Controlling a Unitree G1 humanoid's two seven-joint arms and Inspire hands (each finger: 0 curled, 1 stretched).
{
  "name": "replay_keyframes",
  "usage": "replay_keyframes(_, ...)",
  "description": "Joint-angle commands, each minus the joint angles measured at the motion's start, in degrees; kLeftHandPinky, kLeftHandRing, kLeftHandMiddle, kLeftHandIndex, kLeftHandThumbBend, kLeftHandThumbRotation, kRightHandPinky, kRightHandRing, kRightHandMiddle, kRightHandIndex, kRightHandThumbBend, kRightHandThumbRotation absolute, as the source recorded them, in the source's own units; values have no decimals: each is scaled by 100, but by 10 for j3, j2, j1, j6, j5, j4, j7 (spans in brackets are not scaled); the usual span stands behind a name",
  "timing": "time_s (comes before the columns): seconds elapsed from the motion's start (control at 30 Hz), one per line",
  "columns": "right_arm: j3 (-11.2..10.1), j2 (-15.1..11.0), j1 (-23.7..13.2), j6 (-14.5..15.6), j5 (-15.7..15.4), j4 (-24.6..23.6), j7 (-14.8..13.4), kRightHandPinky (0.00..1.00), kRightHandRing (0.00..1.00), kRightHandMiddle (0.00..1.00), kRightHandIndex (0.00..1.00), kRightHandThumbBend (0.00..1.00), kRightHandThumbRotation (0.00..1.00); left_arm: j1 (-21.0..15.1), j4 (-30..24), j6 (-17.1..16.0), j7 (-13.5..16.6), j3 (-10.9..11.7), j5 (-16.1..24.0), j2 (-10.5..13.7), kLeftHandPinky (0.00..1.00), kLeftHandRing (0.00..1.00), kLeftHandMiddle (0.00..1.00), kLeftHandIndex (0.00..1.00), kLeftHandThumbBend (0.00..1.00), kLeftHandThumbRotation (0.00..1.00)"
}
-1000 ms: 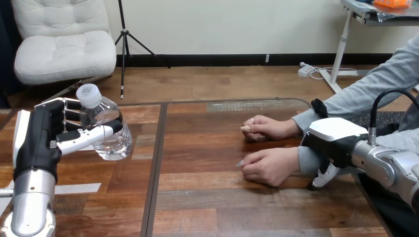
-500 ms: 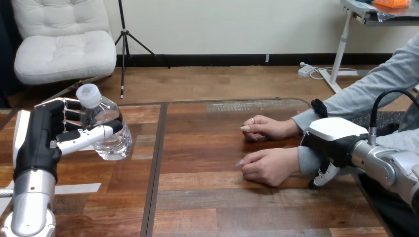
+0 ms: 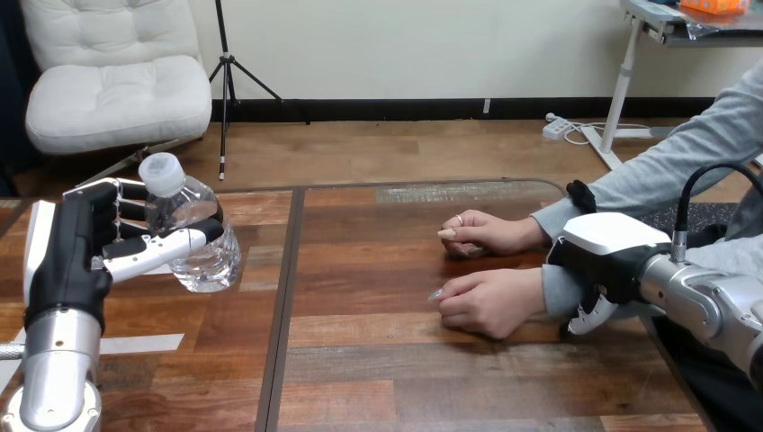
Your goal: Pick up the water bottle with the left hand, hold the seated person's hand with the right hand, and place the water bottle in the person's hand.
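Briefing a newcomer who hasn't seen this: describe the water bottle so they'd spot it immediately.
Over the wooden table's left side, the robot's left hand curls its fingers round the water bottle. It is the only clear plastic thing there, tilted, with a white cap.

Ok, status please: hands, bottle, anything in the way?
Left hand shut on water bottle, tilted. Right hand over person's near wrist. Blocking: person's near hand curled, palm down.
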Motion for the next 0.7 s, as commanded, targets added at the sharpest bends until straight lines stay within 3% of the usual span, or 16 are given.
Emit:
replay_keyframes(0.0,-19,5,-34,-11,17,-4,-14,27,31,39,45,61,0,-31,-31,-24,-1,6,-6,2,32,36,40,43,70,0)
replay_keyframes(0.67,-14,1,-36,-17,13,-5,-24,27,32,39,44,56,0,-30,-35,-19,0,4,-3,1,32,36,40,43,70,0)
